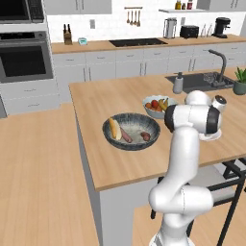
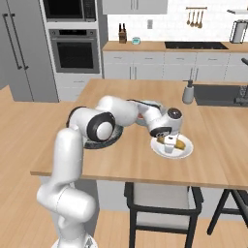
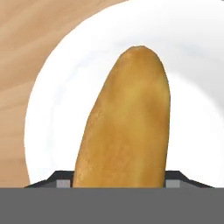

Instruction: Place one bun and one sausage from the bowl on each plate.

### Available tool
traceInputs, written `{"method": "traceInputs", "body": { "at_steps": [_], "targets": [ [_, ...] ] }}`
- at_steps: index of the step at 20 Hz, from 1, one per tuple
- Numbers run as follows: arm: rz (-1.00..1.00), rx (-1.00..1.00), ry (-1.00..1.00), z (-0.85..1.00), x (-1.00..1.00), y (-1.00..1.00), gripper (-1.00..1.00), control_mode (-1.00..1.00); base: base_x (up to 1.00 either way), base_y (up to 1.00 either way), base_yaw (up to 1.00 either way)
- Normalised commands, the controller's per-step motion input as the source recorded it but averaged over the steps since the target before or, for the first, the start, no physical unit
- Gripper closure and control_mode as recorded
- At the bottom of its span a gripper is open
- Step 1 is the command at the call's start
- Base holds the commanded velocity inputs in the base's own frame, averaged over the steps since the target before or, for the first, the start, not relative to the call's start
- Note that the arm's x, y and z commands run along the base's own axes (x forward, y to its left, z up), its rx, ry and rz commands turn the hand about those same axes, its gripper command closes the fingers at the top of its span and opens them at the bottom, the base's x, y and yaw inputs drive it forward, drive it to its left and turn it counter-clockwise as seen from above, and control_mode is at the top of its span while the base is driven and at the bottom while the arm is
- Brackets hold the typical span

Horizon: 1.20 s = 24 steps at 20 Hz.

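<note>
A yellow-tan bun [image 3: 127,122] lies on the white plate [image 3: 57,109] on the island. My gripper [image 3: 118,181] is low over it, one fingertip on each side of the bun's middle; whether they still press it I cannot tell. From the right base view the gripper [image 2: 169,145] stands over the middle of that plate [image 2: 186,151], with the bun [image 2: 180,144] between its fingers. The dark speckled bowl [image 1: 108,132] holds another bun [image 1: 114,128] and two sausages [image 1: 126,135] [image 1: 145,136].
A pale fruit bowl [image 1: 156,106] stands just behind the dark bowl. A soap dispenser [image 1: 178,83], the sink [image 1: 202,81] and a potted plant [image 1: 240,81] are at the island's far right. A stool [image 2: 164,203] stands under the near edge.
</note>
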Motion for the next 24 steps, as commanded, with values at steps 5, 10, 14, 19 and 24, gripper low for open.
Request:
{"method": "traceInputs", "body": {
  "at_steps": [5,10,14,19,24],
  "targets": [
    [0.21,-0.25,0.23,0.0,0.68,0.61,-1.0,-1.0,0.0,0.0,0.0],
    [0.3,-0.17,0.08,0.29,0.28,0.13,-1.0,-1.0,0.0,0.0,0.0],
    [0.3,-0.16,0.09,0.24,-0.16,0.0,-1.0,-1.0,0.0,0.0,0.0],
    [0.25,-0.1,0.16,0.21,-0.47,0.0,-1.0,-1.0,0.0,0.0,0.0],
    [0.34,-0.01,0.11,-0.13,-0.58,-0.01,-1.0,-1.0,0.0,0.0,0.0]
  ]
}}
